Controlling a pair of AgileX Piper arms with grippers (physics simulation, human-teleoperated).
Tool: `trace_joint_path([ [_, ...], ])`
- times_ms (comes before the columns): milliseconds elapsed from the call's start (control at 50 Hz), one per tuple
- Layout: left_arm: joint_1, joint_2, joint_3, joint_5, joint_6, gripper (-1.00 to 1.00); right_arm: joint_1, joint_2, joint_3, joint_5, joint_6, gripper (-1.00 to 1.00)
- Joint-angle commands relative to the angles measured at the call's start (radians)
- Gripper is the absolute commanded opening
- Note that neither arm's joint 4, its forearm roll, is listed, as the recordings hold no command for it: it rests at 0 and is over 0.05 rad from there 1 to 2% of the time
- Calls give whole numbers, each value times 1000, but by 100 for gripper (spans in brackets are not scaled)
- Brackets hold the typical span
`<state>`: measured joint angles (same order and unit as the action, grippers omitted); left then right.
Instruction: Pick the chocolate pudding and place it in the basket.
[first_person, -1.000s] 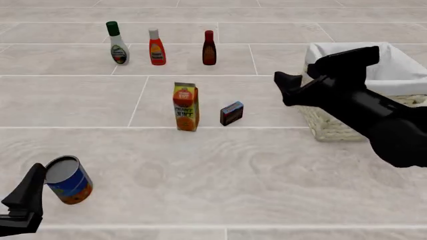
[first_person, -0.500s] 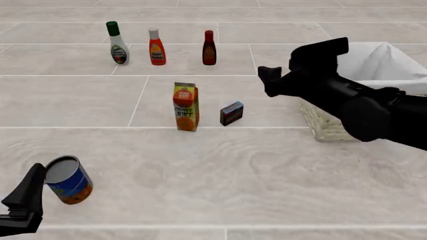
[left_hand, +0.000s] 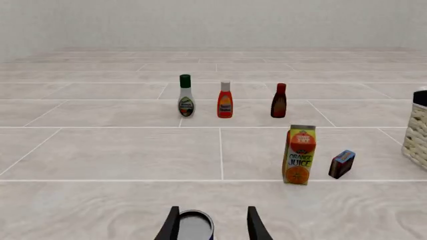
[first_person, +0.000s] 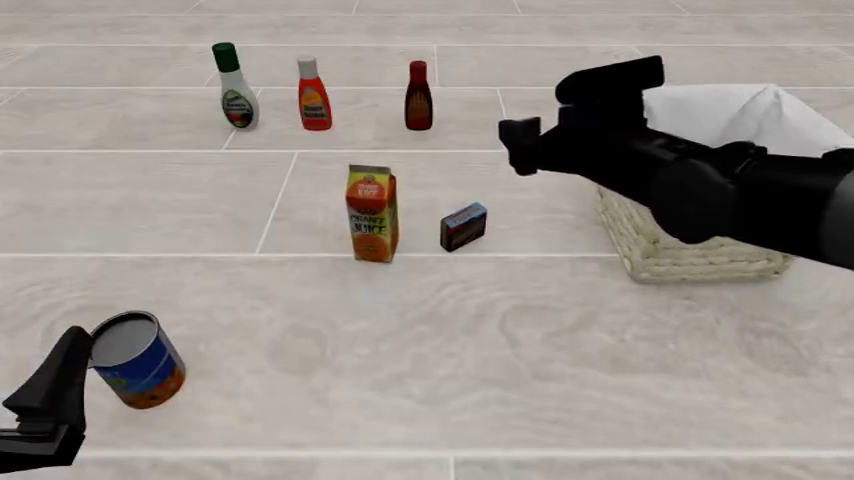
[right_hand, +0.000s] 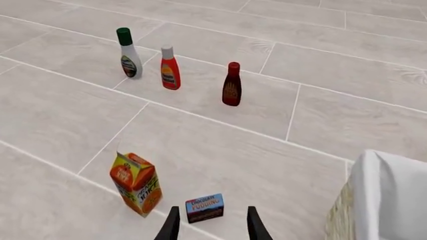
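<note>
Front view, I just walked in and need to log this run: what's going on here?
The right pincer is open and empty in the air, beyond and to the right of the chocolate pudding, which stands untouched on the table beside the orange juice carton. The basket sits to the right, with nothing visibly in it. The left pincer is low at the near left, open beside a blue can. Three bottles line the far side.

The right arm enters from three o'clock and reaches toward ten o'clock, raised above the table; the right gripper (right_hand: 209, 222) has its jaws parted, empty. The left gripper (left_hand: 209, 225) sits low at seven o'clock, jaws apart.
</note>
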<state>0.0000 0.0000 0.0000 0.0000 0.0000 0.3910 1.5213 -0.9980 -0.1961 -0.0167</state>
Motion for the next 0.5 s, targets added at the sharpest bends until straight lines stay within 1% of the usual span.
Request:
trace_joint_path([
  [20,0,0,0,0,0,100,-2,46,-68,44,19,100],
  [80,0,0,0,0,0,100,-2,52,-84,55,17,100],
  [280,0,0,0,0,0,100,-3,92,-155,118,45,100],
  [400,0,0,0,0,0,100,-18,118,-220,180,64,100],
  [420,0,0,0,0,0,100,-16,125,-239,200,77,100],
  [500,0,0,0,0,0,100,-21,133,-276,234,78,100],
])
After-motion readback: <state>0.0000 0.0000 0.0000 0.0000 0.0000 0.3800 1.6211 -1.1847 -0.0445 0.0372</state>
